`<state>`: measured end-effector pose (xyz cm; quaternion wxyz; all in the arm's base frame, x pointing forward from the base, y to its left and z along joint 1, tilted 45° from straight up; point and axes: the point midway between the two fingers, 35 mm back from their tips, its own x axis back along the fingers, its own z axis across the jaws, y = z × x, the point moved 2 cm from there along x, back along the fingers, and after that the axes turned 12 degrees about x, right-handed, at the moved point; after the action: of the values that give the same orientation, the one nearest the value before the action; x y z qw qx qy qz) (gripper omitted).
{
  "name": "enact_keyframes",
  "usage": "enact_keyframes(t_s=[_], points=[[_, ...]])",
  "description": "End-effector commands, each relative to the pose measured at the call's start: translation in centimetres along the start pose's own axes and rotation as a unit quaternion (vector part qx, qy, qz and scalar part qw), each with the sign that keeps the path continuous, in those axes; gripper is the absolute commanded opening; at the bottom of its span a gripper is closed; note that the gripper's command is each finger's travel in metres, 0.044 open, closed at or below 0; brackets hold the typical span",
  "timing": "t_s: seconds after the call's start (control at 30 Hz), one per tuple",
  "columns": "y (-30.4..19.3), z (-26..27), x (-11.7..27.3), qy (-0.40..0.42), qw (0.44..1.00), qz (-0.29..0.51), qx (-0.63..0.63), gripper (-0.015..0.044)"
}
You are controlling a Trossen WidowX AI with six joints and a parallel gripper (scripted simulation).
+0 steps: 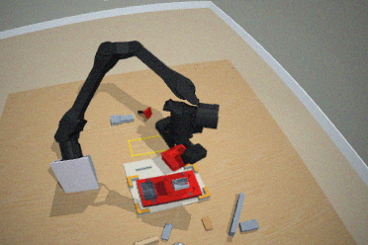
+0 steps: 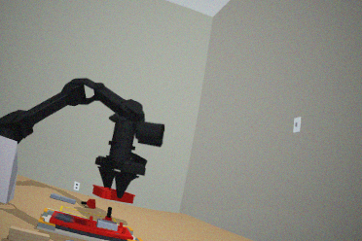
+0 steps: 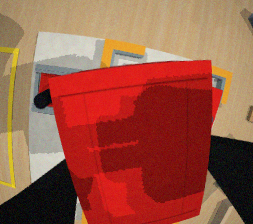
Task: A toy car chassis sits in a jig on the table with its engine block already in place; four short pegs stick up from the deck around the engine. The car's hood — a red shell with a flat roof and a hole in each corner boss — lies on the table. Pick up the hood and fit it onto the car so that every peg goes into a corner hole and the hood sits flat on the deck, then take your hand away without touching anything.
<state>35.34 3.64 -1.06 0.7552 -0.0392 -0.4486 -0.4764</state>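
The red hood (image 1: 172, 158) (image 2: 101, 191) (image 3: 131, 125) is held in the air, roof toward the wrist camera. My gripper (image 1: 182, 153) (image 2: 114, 190) (image 3: 139, 155) is shut on it, with one finger at each side. The hood is above the jig's back part and clear of the car. The red chassis (image 1: 160, 189) (image 2: 78, 223) sits in the jig (image 1: 158, 163) (image 3: 46, 137) with its grey engine block (image 1: 180, 184) (image 2: 107, 224) in place. Short red pegs show on the deck in the exterior view. The hood hides most of the chassis in the wrist view; its corner holes cannot be made out.
A black upright knob (image 2: 109, 213) (image 3: 42, 99) stands behind the chassis. A yellow outline (image 1: 131, 148) (image 3: 10, 117) lies behind the jig. A small red part (image 1: 147, 113) (image 2: 91, 203) and a grey block (image 1: 122, 120) lie farther back. A grey bar (image 1: 236, 214) and several small blocks lie in front.
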Motion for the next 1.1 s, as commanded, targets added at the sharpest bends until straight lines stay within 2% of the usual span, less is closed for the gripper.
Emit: enact_keyframes(t_s=[0.0,0.27,0.53,0.83,1.07], points=[[-1.3,-1.8,0.0,0.000,0.998,0.000,-0.069,0.0000],[-3.7,-4.3,-0.1,0.004,0.985,-0.002,-0.175,0.0000],[-3.9,-4.5,-0.4,0.004,0.984,-0.002,-0.177,0.0000],[-4.1,-4.4,-4.8,0.005,0.984,-0.002,-0.177,0.0000],[-4.1,-4.4,-5.2,0.005,0.984,-0.002,-0.177,0.0000]])
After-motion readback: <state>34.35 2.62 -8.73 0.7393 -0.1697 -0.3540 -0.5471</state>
